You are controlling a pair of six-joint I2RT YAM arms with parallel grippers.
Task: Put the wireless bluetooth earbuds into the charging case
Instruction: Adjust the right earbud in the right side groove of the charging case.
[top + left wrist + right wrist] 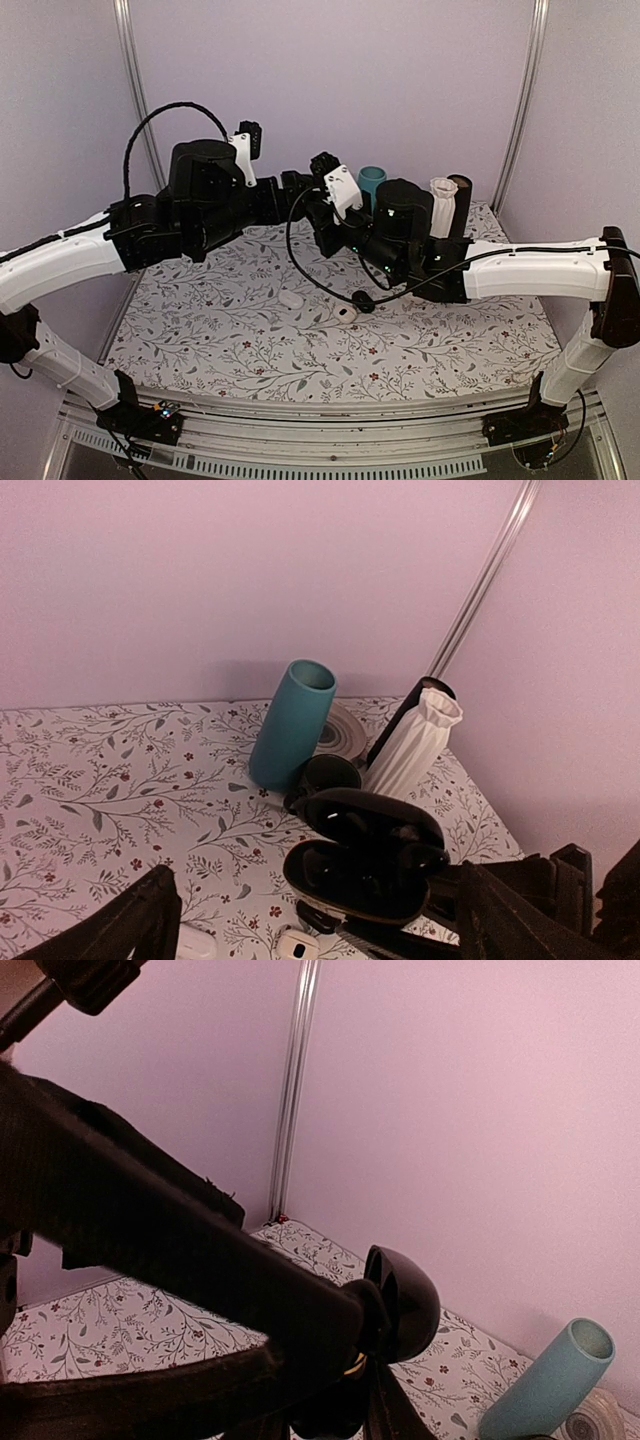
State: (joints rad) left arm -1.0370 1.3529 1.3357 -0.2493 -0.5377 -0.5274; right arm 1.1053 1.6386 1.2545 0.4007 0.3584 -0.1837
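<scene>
**benchrat:** ok so what's the geometry that matters here? which arm goes for the buds?

**twofinger_tom:** The right gripper (352,1355) is clamped on the charging case (365,855) and holds it up off the table, lid flipped open like a clam. In the left wrist view the case's long axis runs roughly side to side. Its mouth faces the left gripper (318,880), which sits just in front with its fingers spread wide and nothing in them. So left is the free arm, and it's lined up on the opening.

**benchrat:** and the wireless bluetooth earbuds?

**twofinger_tom:** honestly can't pin them down. The inside of the case is glossy black on black. There are rounded lumps in the wells, but I can't tell if they're buds or empty sockets. Down on the floral tablecloth (200,330), roughly under the case, there's a small white pebble (291,297) and near it a white piece with a dark spot (346,315). My guess is any pick means the left jaws coming in sideways.

**benchrat:** handling?

**twofinger_tom:** The case is a smooth, hard, rounded shell and looks slippery, so it could twist in the clamp if pushed. The teal cup (290,725) and ribbed white vase (415,745) stand at the back, not far apart.
</scene>
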